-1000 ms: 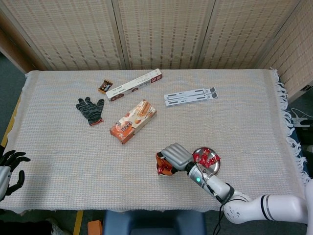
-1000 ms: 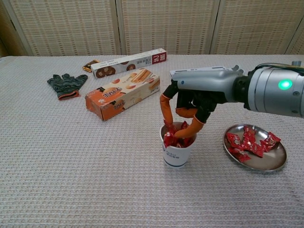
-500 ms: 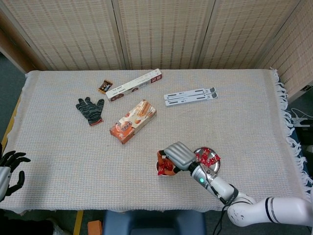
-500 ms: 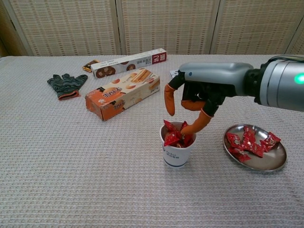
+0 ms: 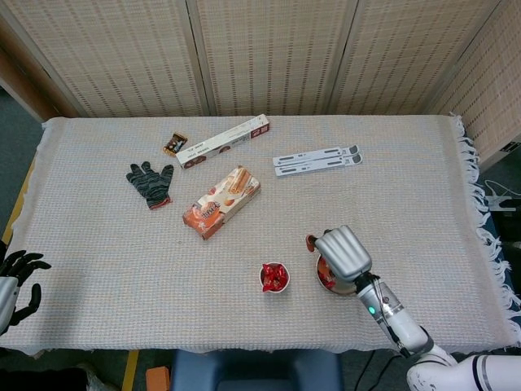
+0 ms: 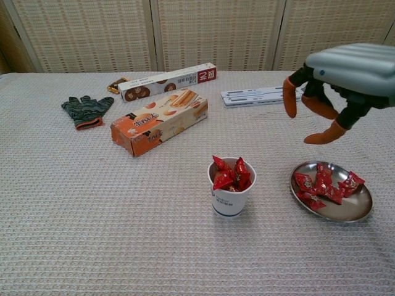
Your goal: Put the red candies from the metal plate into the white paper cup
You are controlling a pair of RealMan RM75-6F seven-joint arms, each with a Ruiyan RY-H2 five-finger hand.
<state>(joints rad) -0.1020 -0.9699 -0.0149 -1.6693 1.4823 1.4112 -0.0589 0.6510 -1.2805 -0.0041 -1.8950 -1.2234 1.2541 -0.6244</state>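
Covering metal plate [image 5: 328, 282] from head view: right hand [image 5: 343, 252].

the table [image 6: 92, 234] wears a coarse, matt woven cloth with a fringed edge. the plate [image 6: 345, 213] is smooth polished metal, shiny. the candies [image 6: 324, 185] sit in glossy, crinkled red wrappers. the cup [image 6: 228, 200] is matt white paper. the right hand [image 6: 345, 80] has a smooth, satin grey shell and matt orange, rubbery-looking fingertips [image 6: 289, 102]. the glove [image 6: 86, 110] is dark knit cloth. the boxes [image 6: 159, 122] are printed card with a light sheen. the screens [image 6: 216, 31] behind look like woven reed.
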